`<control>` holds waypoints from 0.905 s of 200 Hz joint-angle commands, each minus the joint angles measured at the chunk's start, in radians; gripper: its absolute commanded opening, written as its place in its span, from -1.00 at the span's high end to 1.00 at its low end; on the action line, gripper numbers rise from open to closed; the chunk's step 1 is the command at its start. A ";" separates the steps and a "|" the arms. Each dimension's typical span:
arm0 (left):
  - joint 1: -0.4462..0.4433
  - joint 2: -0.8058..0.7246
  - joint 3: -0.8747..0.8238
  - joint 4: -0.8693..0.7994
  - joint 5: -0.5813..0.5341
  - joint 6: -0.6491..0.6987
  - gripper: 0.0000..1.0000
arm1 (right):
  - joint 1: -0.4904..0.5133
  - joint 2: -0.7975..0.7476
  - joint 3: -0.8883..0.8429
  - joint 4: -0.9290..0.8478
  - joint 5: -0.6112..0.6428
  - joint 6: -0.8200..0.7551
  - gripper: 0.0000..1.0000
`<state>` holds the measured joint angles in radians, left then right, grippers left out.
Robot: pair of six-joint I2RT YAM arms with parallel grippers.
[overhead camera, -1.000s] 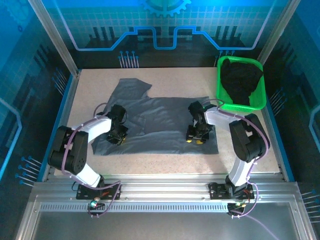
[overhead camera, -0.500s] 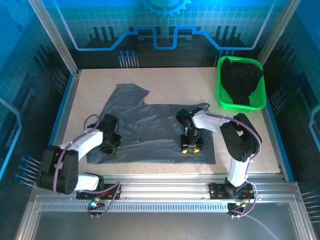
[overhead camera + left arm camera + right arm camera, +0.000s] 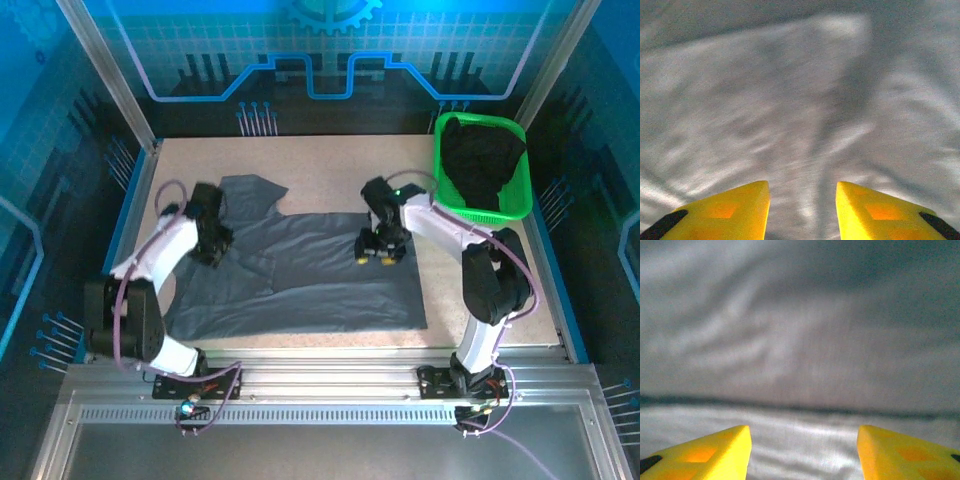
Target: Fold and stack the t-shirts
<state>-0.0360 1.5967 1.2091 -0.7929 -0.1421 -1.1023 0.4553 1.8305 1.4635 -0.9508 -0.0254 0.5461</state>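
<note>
Since half a second earlier, both arms had swung away from their bases toward the far side of the table, and the slate-grey short-sleeved cloth t-shirt (image 3: 320, 280) had shifted slightly the opposite way, its near hem now lying a little closer to the bases. The left claw (image 3: 213, 248) hung over the shirt's left shoulder area, with one sleeve spread just beyond it and most of the body stretching away to its right and back toward the bases. In the left wrist view its yellow fingers (image 3: 730, 210) stood spread with a clear gap, nothing pinched, and blurred grey cloth (image 3: 790, 100) beneath and ahead of them. The right claw (image 3: 378, 258) hovered over the shirt's far right part, with the cloth running from under it to its left and back toward the bases. Its fingers (image 3: 715, 450) were spread wider still, holding nothing; grey fabric (image 3: 800, 315) lay ahead, crossed by a dark line just beyond the tips, crease or edge I could not tell. To the right of that claw and farther out, well apart, sat the green plastic basket (image 3: 478, 213) with the crumpled black t-shirt (image 3: 480, 160) inside. The speckled beige table (image 3: 330, 150) lay bare beyond both claws.
</note>
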 commanded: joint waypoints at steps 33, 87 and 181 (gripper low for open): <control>0.124 0.431 0.491 0.066 0.069 0.172 -0.08 | -0.119 0.353 0.411 -0.054 0.362 -0.065 -0.15; 0.169 0.549 0.550 0.261 0.147 0.224 -0.11 | -0.208 0.532 0.548 -0.061 0.303 -0.043 -0.15; 0.196 0.655 0.628 0.344 0.206 0.245 -0.15 | -0.231 0.641 0.625 -0.105 0.276 -0.007 0.53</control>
<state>0.1379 2.2002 1.7733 -0.4755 0.0277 -0.8795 0.2356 2.4184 2.0731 -1.0050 0.2535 0.5262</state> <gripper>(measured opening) 0.562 0.307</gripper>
